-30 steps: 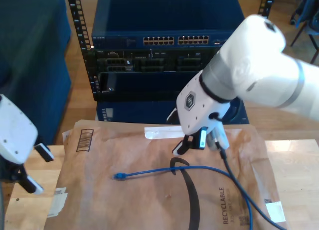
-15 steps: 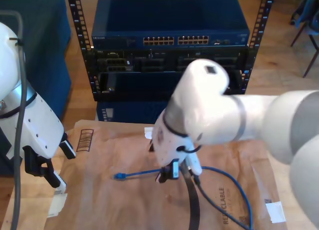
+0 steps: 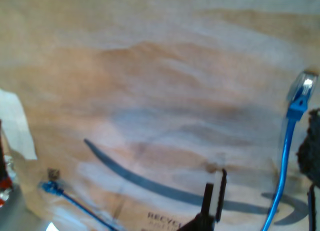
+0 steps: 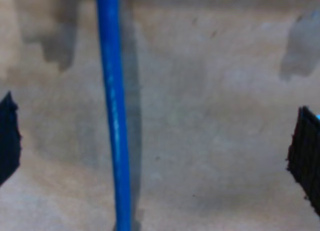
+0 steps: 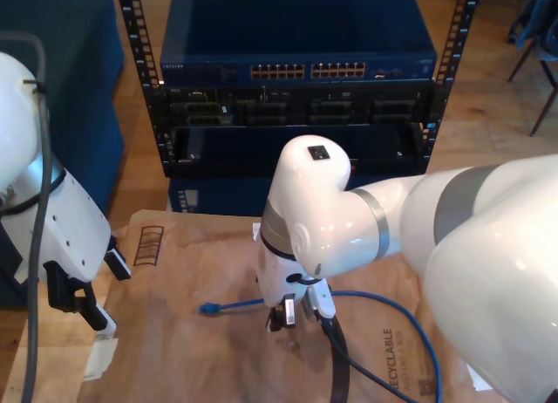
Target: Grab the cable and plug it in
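my second gripper [image 4: 155,141] has its fingers [image 4: 305,156] spread wide apart, straddling the cable [image 4: 114,116] without touching it, low over the brown paper [image 4: 210,91] that covers the surface. in the exterior view that arm stands mid-scene over the cable, whose plug [image 5: 208,309] lies free on the paper, while my first gripper [image 5: 80,303] hangs apart at the exterior view's left, and i cannot tell how its fingers stand. nothing is grasped yet, so i judge the grab, the carry to the rack's ports [image 5: 307,71] and the plugging all remain.
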Tool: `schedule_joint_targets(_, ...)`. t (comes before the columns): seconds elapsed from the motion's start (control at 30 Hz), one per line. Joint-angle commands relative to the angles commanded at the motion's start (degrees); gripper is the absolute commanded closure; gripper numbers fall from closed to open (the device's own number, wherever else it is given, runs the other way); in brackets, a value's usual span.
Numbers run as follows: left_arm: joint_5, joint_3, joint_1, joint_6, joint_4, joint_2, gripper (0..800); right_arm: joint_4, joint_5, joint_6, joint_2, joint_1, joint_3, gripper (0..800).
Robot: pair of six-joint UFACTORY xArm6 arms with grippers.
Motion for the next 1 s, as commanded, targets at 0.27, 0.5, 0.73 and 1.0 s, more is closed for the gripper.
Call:
schedule_joint_targets(0.27,-0.4,1.2,0.0,0.0,0.6,0.3,0,-0.1,-0.6,0.0,2.6,0.9,-1.1,173)
schedule_joint_targets(0.5,-0.4,1.2,0.0,0.0,0.6,0.3,0,-0.2,-2.2,0.0,2.7,0.8,-0.9,321)
schedule_joint_targets(0.73,-0.4,1.2,0.0,0.0,0.6,0.3,0,-0.3,-4.9,0.1,2.6,1.4,-0.4,607)
schedule_joint_targets(1.0,-0.4,1.3,-0.1,0.0,0.5,0.3,0,-0.1,-5.8,-0.1,2.2,1.8,-0.4,798)
